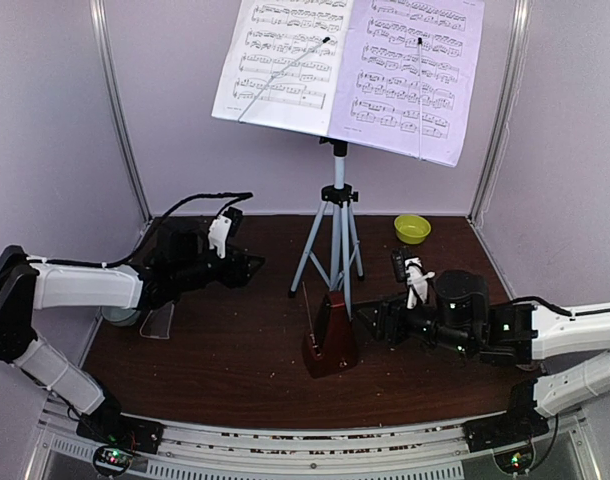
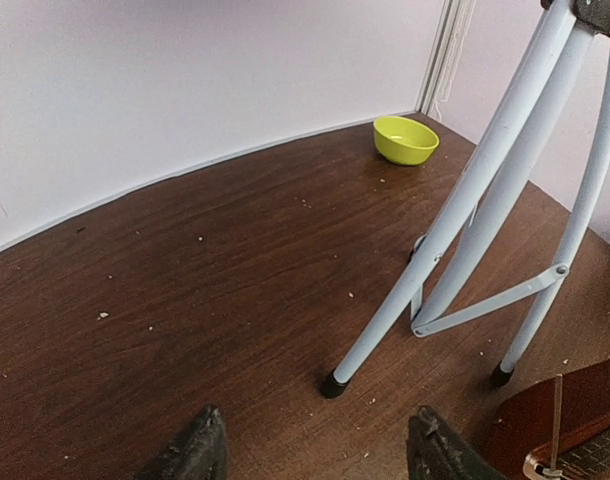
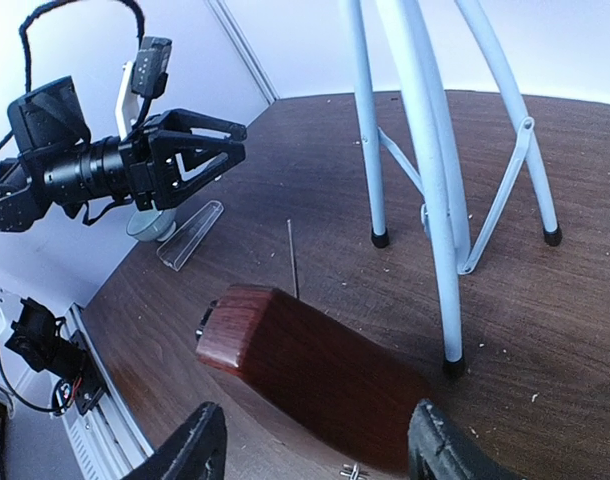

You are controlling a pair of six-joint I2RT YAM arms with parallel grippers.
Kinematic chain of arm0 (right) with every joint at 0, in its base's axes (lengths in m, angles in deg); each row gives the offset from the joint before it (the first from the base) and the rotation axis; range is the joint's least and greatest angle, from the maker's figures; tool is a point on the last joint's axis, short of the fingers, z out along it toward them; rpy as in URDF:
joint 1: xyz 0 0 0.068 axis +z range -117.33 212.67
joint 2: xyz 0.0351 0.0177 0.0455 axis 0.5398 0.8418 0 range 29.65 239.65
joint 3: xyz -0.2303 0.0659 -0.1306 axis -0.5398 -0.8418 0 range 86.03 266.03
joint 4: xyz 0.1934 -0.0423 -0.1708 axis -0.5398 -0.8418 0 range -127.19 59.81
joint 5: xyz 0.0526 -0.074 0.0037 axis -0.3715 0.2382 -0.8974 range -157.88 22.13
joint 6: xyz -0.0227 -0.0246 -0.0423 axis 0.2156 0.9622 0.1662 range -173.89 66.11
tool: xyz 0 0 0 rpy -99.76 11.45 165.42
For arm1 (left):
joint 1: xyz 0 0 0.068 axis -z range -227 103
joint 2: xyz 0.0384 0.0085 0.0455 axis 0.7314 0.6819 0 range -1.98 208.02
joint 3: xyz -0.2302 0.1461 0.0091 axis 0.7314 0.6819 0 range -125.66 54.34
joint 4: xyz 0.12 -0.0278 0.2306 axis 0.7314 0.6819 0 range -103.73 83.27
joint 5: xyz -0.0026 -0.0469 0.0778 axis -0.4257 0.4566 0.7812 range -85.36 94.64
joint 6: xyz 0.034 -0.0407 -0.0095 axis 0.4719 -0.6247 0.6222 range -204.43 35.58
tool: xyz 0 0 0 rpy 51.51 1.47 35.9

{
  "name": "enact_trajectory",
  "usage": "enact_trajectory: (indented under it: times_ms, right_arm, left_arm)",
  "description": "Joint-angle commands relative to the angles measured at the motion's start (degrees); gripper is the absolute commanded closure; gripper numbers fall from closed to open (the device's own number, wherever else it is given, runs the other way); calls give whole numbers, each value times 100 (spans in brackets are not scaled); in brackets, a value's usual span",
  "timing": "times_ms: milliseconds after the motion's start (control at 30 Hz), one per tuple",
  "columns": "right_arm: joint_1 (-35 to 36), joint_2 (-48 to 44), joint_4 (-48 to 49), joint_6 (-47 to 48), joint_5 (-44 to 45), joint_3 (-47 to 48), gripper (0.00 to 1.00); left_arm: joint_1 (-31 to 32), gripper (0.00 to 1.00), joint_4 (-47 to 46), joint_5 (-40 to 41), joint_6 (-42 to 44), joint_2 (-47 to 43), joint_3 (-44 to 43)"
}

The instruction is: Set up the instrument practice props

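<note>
Because the metronome (image 3: 305, 370) stands uncovered at 6 o'clock of the tripod (image 1: 330, 245), I judge that the step in hand is to settle it in place. The right fingers (image 3: 433, 452) are released and empty. The metronome is just ahead between them, not touched. To grip it well, they should close low on the flat wooden sides, away from the thin rod. The left fingers (image 2: 197, 455) are released too, with the clear cover (image 1: 157, 320) on the bench (image 2: 185, 300) at their 8 o'clock.
</note>
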Motion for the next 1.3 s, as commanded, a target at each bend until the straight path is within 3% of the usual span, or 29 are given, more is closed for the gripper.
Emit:
enact_trajectory:
  times_ms: [0,233,367,667,867,1133,1267]
  right_arm:
    - [-201,-286,-138,7,31,-151,35]
    - [-473,-203,-347,-355,-176,-516,33]
    - [-466,165,-1,-468,-648,-753,35]
    - [-405,1178,396,-868,-967,-852,44]
    - [-399,1656,813,-1167,-1220,-906,46]
    - [-398,2046,1049,-1250,-1408,-775,48]
    - [-401,2124,1037,-1244,-1346,-689,48]
  left_arm:
    - [-121,37,-19,-101,-15,-320,28]
    - [-133,34,227,-509,108,-333,-15]
    - [-129,34,-33,-899,61,-291,163]
    - [236,49,-14,-1456,-87,752,-136]
    - [487,60,-497,-1846,-708,1582,-293]
    - [854,65,-307,-2051,-883,2092,-777]
    - [866,67,-700,-2138,-1276,2235,-707]
